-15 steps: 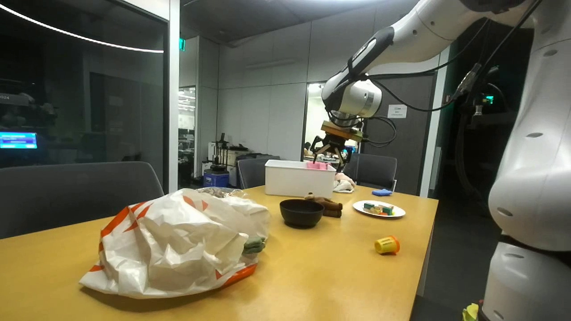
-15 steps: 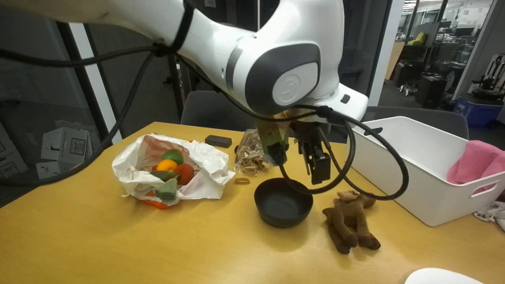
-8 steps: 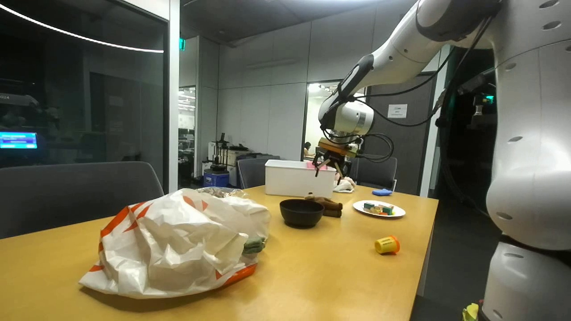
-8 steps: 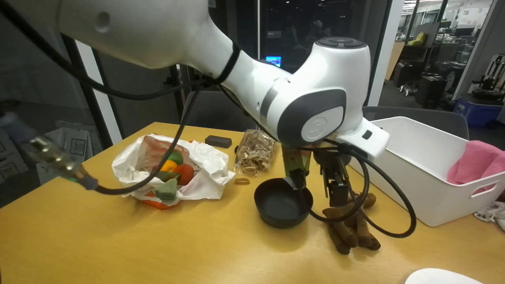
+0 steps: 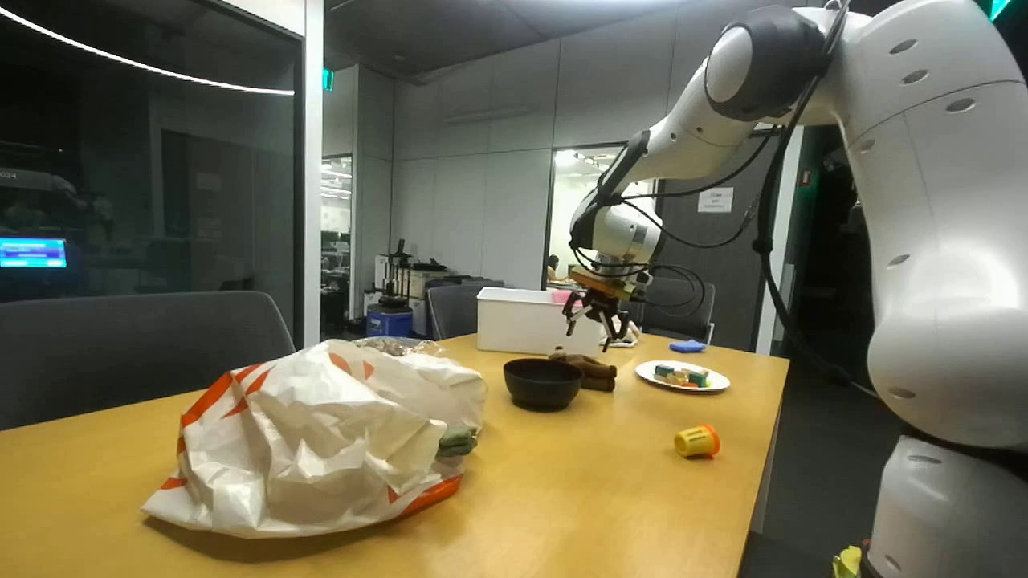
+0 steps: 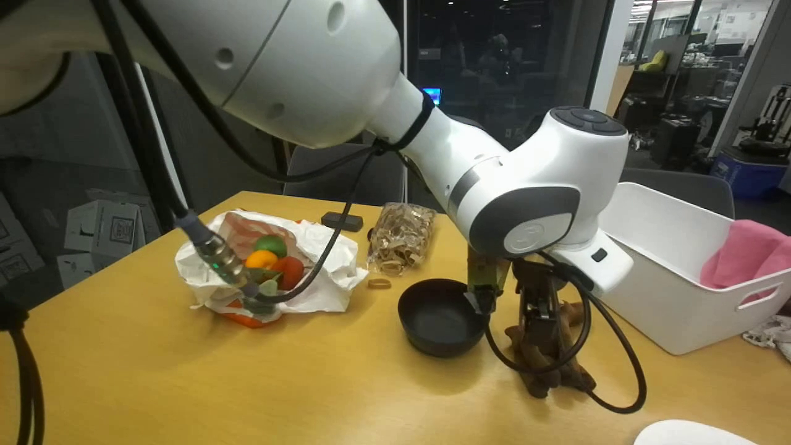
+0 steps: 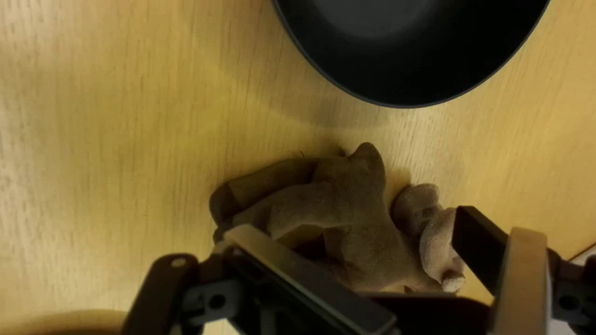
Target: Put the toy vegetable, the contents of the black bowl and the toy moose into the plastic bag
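The brown toy moose (image 5: 593,374) lies on its side on the table, beside the black bowl (image 5: 543,387). My gripper (image 5: 590,335) is open just above the moose. In the wrist view the moose (image 7: 347,209) lies between the spread fingers (image 7: 352,225), its head near one finger; no grip on it shows. The bowl (image 7: 409,79) shows nothing inside. The white plastic bag (image 5: 321,441) lies with its mouth open; in an exterior view it holds green, orange and red toy produce (image 6: 288,272). A green piece (image 5: 458,441) sits at its mouth.
A white bin (image 5: 534,323) with pink cloth (image 6: 751,253) stands behind the moose. A plate (image 5: 645,371) of blocks and a yellow cup (image 5: 695,441) are near the table edge. A clear packet (image 6: 401,238) and dark block (image 6: 342,221) lie past the bowl.
My gripper has come down towards the moose and now hangs just over it, still open. The moose, bowl and bag have not moved.
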`<control>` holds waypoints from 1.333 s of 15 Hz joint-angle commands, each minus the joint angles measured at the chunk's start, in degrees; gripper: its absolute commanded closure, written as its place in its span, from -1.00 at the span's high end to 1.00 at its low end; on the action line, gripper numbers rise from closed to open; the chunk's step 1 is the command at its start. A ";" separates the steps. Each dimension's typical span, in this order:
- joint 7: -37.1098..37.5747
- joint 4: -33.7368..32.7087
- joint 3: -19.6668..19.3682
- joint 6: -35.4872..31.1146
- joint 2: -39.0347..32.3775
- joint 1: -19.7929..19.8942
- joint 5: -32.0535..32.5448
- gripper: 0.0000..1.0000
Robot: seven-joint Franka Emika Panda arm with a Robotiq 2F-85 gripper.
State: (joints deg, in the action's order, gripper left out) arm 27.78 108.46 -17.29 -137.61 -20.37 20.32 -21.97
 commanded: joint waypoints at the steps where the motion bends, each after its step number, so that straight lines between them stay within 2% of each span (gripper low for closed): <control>1: -0.63 -4.79 0.70 4.08 -2.83 1.46 -3.08 1.00; 5: 3.49 -7.29 -0.38 10.79 -4.20 1.16 -2.12 1.00; 7: 6.55 -8.21 -1.52 12.06 -4.89 0.54 -0.46 1.00; 13: 4.20 -4.77 -0.73 9.62 -3.78 0.24 -0.54 1.00; 18: 5.54 -7.81 -0.88 8.37 -7.61 0.20 -0.55 1.00; 20: 6.31 -8.76 -1.77 5.39 -9.14 -0.23 1.01 1.00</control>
State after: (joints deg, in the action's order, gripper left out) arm 32.39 102.51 -17.93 -129.14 -27.07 20.64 -23.13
